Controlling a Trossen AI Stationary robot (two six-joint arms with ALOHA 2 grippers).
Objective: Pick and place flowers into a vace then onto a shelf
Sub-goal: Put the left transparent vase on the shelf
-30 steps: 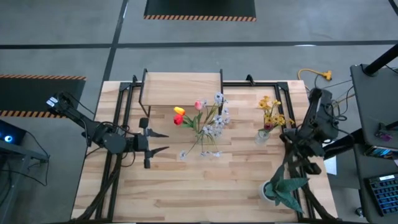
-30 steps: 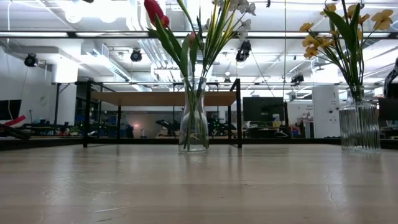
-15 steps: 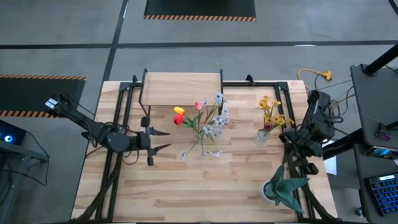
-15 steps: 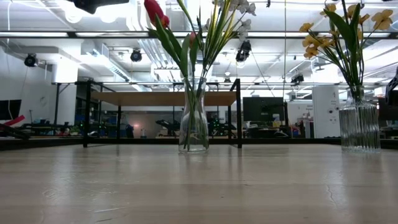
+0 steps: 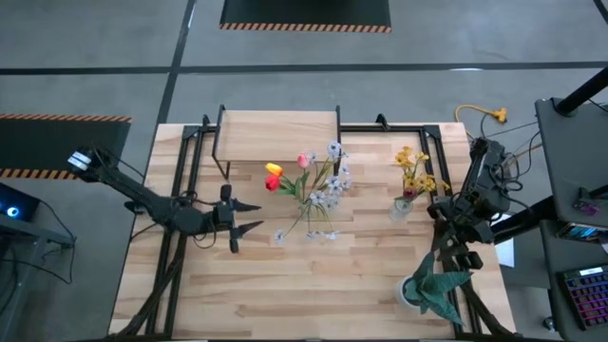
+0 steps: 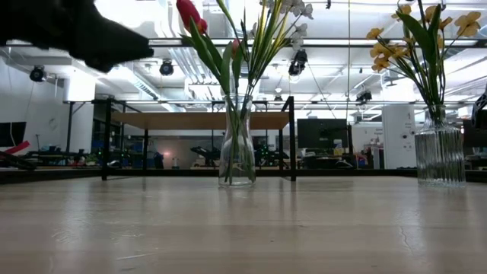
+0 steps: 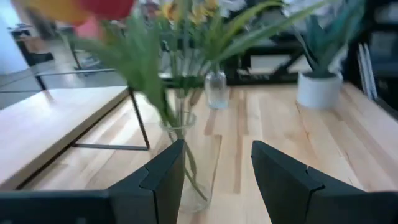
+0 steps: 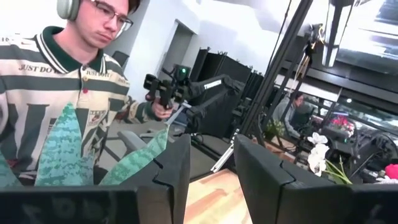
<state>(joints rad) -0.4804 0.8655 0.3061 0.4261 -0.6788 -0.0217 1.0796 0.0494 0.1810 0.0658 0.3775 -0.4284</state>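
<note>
Clear glass vase (image 5: 318, 231) holding the flowers (image 5: 309, 180) stands mid-surface, just ahead of your left gripper (image 5: 255, 215), whose jaws are parted and empty; the left wrist view shows the vase just beyond the gap. Your right gripper (image 8: 208, 174) waits by the right edge, jaws apart, empty. The shelf (image 5: 278, 124) stands behind.

Potted plant (image 5: 429, 288) w/ green spiky leaves in a white pot at the table's near right corner — also seen in left wrist view (image 7: 320, 79). Yellow cable (image 5: 478, 115) on the floor past the far right corner. Person (image 8: 56, 93) in striped top w/ headphones — holding a black controller (image 8: 163, 87).
</note>
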